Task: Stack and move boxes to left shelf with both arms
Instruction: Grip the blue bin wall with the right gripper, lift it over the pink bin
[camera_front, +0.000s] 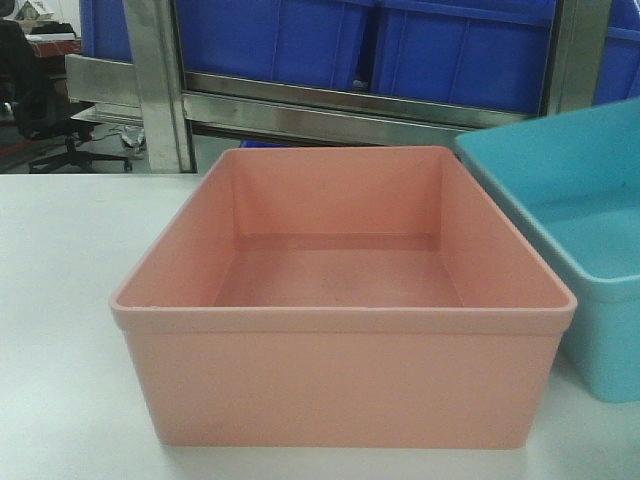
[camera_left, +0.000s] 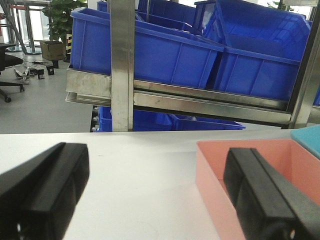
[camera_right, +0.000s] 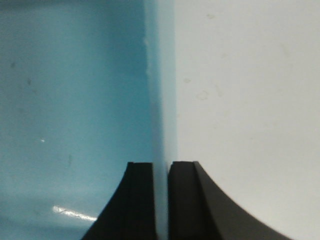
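Pink tub (camera_front: 340, 400) on tabletop (camera_front: 60, 330), steel rack (camera_front: 155, 90) behind; left jaws spread, right jaws pinching blue tub (camera_front: 610, 350)

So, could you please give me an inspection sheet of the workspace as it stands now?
Surface: white tabletop, both tubs standing on it.
Job's things: pink tub upright, empty; light blue tub beside it on the right, not yet stacked.
Clutter: nothing seen.
Grippers: left gripper open, in the air clear of the pink tub; right gripper shut on the light blue tub's wall.
Cables: nothing seen.
Surroundings: steel rack holding dark blue bins; office chair far left.
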